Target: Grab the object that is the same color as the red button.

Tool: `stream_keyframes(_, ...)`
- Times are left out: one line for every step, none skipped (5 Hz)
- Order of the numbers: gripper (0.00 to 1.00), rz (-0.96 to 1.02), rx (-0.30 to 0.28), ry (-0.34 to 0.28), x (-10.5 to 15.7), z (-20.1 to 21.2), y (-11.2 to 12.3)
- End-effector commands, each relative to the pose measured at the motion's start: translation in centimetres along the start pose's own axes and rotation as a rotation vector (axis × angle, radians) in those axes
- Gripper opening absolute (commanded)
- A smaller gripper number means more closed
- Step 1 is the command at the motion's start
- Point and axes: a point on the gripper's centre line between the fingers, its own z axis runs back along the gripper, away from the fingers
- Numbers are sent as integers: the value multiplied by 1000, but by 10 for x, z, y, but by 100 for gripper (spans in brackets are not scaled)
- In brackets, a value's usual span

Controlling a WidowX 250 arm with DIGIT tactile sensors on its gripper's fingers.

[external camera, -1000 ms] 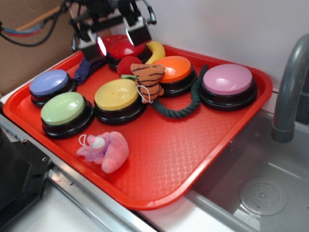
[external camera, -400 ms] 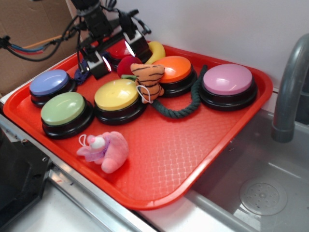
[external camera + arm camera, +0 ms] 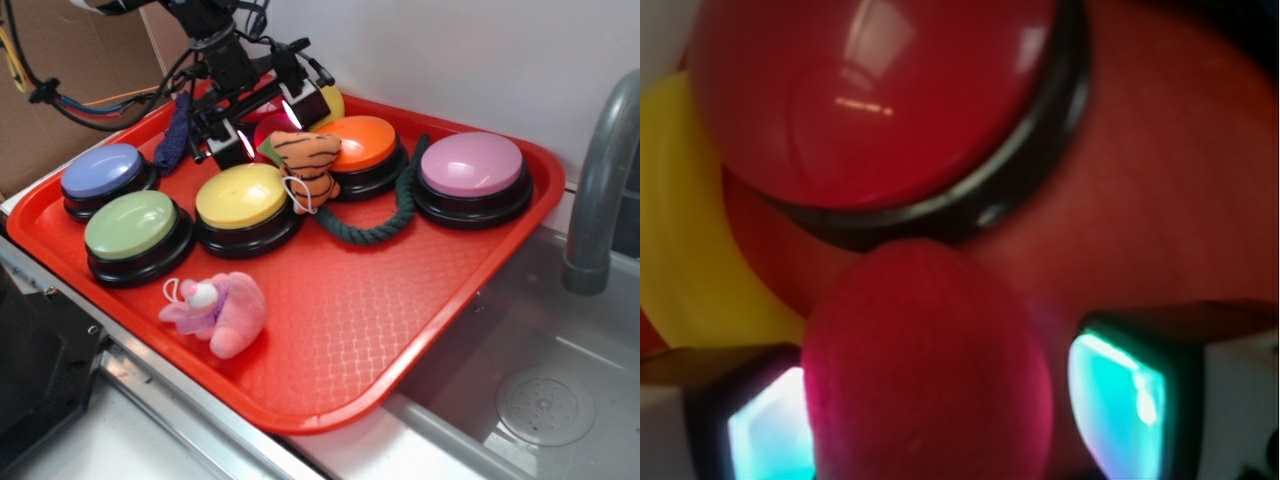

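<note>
Red fruit (image 3: 930, 365): just in front of red button (image 3: 875, 95).
Claw (image 3: 268, 128): spread open, fruit straddled, nothing held.
Advice: closure kept centred, button avoided.

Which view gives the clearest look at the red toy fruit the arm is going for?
The wrist view. The red toy fruit fills the lower centre, sitting between the end effector fingers, just in front of the red button. In the exterior view the red toy fruit is only a small sliver, mostly hidden behind the end effector.
</note>
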Motion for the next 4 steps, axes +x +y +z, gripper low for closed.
stream_keyframes(0,-47,-36,-42,1,15,-7)
stream_keyframes(0,-180,-15,2,-5,27,-8)
stream_keyframes(0,-430,53,-10,-37,65,-17)
stream_keyframes(0,-667,83,69,-68,94,-27)
